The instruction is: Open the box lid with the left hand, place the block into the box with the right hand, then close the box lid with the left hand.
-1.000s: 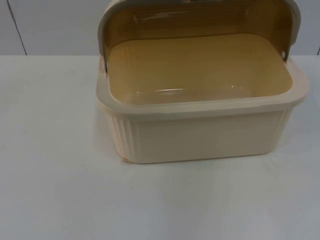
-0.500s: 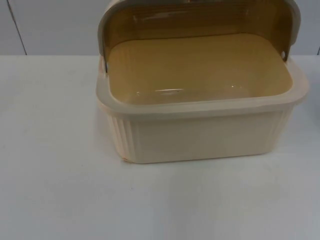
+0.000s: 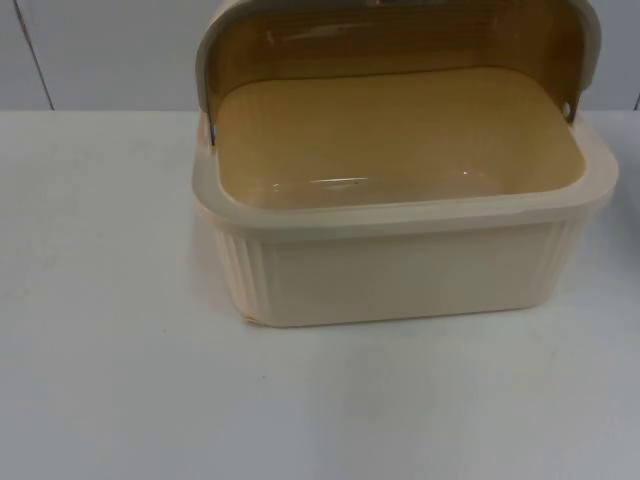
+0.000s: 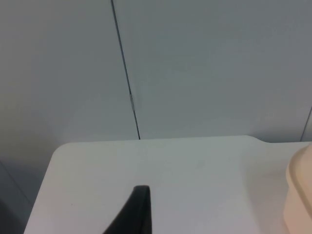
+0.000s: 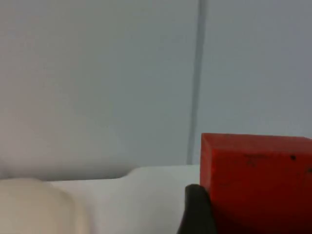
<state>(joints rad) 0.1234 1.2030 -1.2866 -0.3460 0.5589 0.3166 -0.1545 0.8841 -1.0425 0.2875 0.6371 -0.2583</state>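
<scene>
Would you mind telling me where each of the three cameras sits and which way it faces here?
Top view: fixed camera looking down and forward at the open box, its lid raised, on the white table.
Left wrist view: on the left arm, facing the grey partition wall; one black fingertip shows.
Right wrist view: on the right arm, facing the wall; a fingertip beside the red block.
Shared: all three views catch the box, table and wall.
</scene>
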